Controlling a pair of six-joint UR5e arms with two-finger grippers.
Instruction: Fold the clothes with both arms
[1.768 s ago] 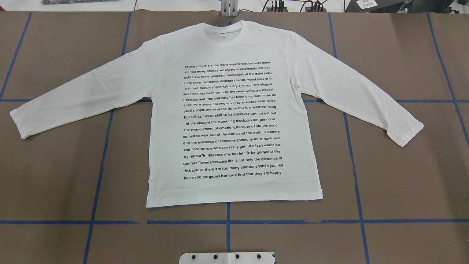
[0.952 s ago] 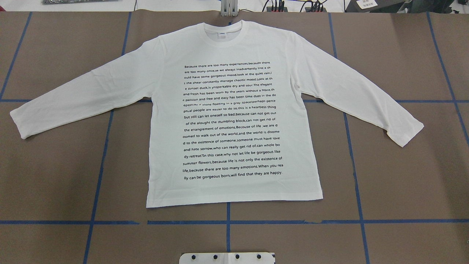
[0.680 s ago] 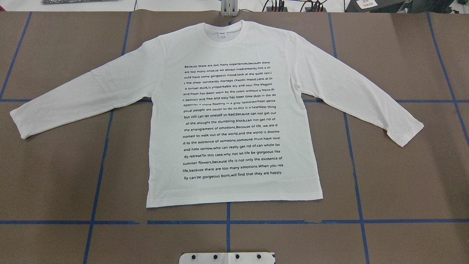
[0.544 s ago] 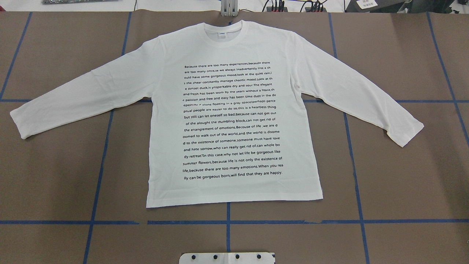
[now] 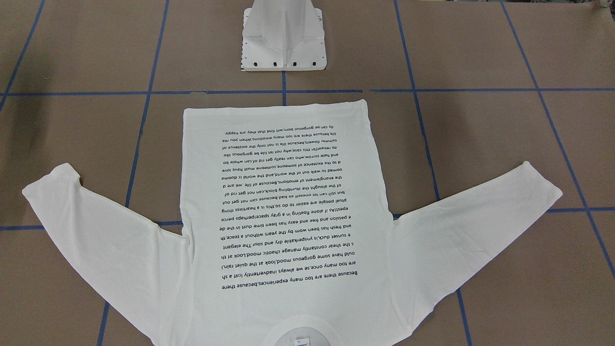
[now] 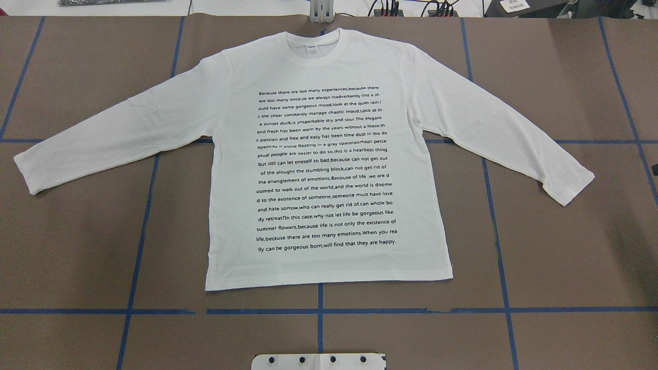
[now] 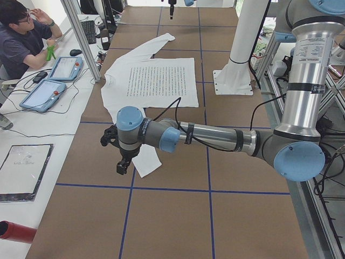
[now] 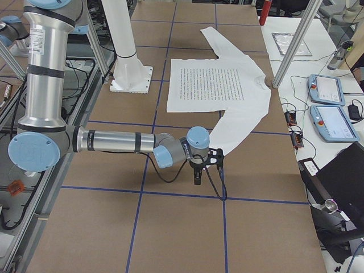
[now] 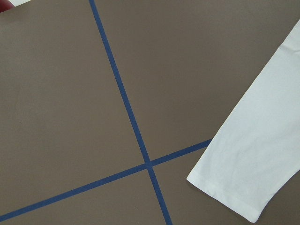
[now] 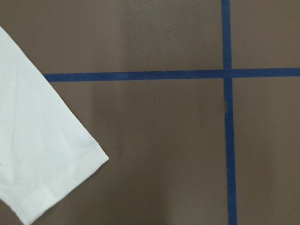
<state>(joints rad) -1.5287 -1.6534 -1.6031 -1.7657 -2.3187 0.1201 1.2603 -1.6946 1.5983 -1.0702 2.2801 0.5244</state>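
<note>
Change: shirt (image 6: 329, 154) unmoved; dark sliver (image 6: 655, 169) new at table (image 6: 77, 231) right edge.
Shirt axis: collar toward far edge, hem near robot.
Grip: left gripper (image 7: 123, 166), right gripper (image 8: 197, 179), both open.

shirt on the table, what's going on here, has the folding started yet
Not yet. The white shirt lies flat on the taped table, printed side up, with both sleeves spread out and nothing folded. The left gripper hangs above the table near one cuff, and the right gripper hangs near the other cuff. Both cuffs lie flat. Both grippers are open.
</note>
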